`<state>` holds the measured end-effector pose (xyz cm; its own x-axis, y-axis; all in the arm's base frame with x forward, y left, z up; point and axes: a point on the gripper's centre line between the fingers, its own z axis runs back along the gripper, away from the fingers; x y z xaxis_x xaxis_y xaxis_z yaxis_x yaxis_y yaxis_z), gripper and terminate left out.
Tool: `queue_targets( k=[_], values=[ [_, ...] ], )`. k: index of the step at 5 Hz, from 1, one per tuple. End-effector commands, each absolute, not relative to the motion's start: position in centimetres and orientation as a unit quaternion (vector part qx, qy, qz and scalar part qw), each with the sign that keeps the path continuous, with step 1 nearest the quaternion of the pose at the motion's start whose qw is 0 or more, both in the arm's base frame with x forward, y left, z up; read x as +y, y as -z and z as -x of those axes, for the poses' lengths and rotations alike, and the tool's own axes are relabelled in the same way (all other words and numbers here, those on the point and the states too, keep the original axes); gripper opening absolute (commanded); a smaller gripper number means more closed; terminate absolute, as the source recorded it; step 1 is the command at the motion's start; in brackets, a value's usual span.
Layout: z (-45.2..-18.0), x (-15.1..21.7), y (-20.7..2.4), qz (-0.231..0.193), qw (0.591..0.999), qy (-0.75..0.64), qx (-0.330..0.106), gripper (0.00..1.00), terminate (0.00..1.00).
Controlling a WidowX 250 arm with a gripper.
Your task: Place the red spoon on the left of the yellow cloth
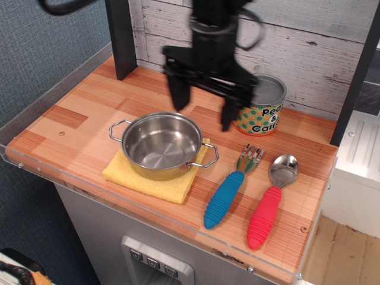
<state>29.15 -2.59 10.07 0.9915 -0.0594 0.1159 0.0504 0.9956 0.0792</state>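
The red spoon (268,205) lies flat at the front right of the wooden counter, red-pink ribbed handle toward me and silver bowl away. The yellow cloth (153,178) lies at the front middle under a steel pot (161,145). My black gripper (203,111) hangs open and empty above the counter, just behind the pot's right rim and up-left of the spoon. It is motion-blurred.
A blue-handled fork (230,189) lies just left of the spoon. A peas-and-carrots can (261,107) stands at the back right, partly behind my right finger. A dark post (120,35) stands at the back left. A clear rim (53,178) edges the counter.
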Motion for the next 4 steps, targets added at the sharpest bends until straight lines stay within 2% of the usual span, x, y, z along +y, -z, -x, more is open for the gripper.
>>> queue_targets(
  k=[1, 4],
  values=[
    [-29.7, -8.8, -8.2, -0.002, 0.997, 0.038, -0.065, 1.00, 0.00],
    [-29.1, -12.9, -3.6, 0.003, 0.999, 0.018, -0.040, 1.00, 0.00]
  ],
)
